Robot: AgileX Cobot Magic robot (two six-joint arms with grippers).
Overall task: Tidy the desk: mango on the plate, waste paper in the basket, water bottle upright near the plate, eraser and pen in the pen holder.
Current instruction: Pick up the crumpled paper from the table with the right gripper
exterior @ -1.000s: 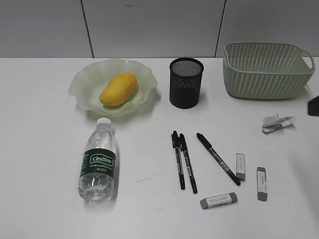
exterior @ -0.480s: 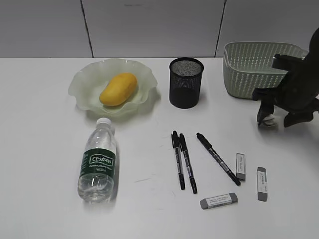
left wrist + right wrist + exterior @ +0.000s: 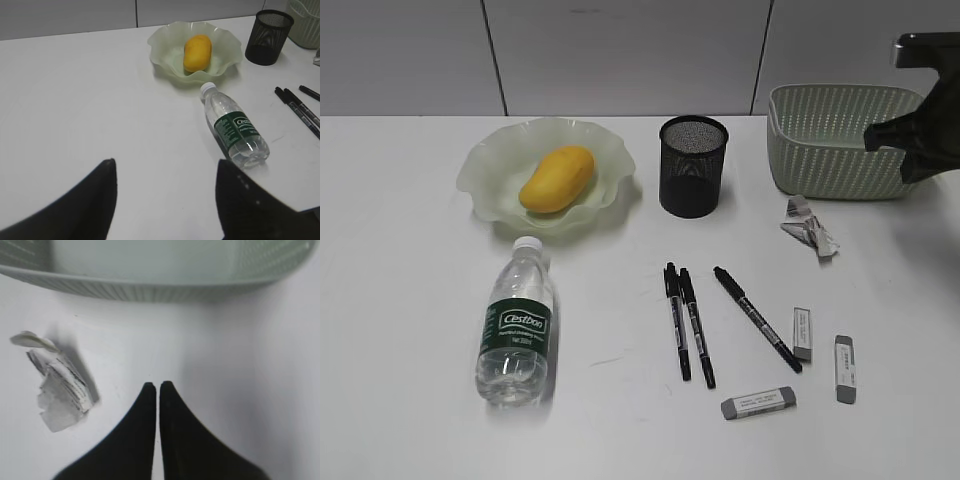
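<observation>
White waste paper [image 3: 59,390] lies loose on the worktop [image 3: 410,300] just near of the basket [image 3: 840,140], beside the right end effector [image 3: 158,386], pressed together on nothing. Paper step's on: it needs to spread, shift left over the scrap, then pinch.

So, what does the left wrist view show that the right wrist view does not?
Only the left wrist view shows the mango on the plate, the lying water bottle, the pen holder and open left fingers. Only the right wrist view shows the shut, empty right fingers and the waste paper. Both show the desk.
</observation>
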